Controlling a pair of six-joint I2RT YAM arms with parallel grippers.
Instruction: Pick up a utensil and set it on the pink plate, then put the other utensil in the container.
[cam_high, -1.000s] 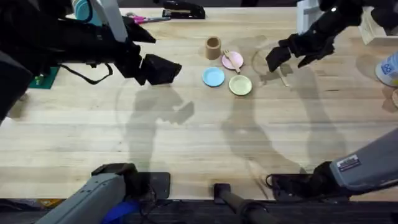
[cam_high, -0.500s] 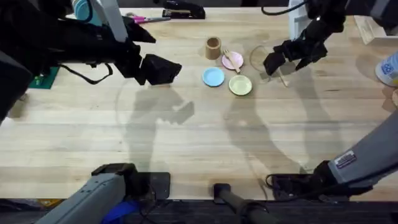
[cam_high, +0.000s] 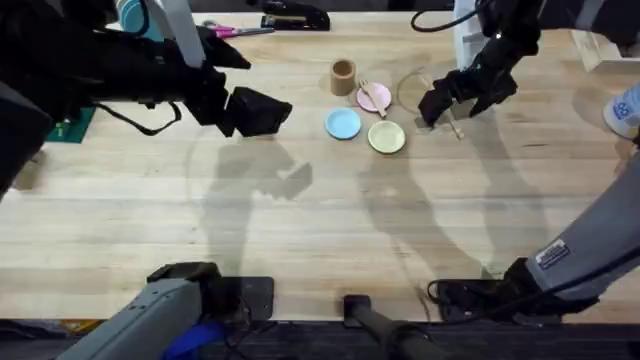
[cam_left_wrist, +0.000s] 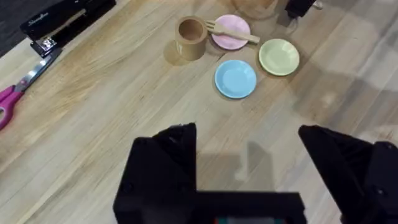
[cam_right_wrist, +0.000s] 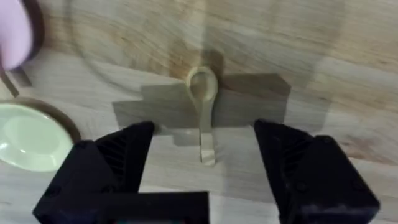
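While the fork lies on the pink plate, the spoon sits beside it. Right end effector hovers spread over the spoon. Left end effector spread, empty.

Spoon flat on table, centred between spread tool fingers.

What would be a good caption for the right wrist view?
Open right gripper poised above the wooden spoon lying on the table.
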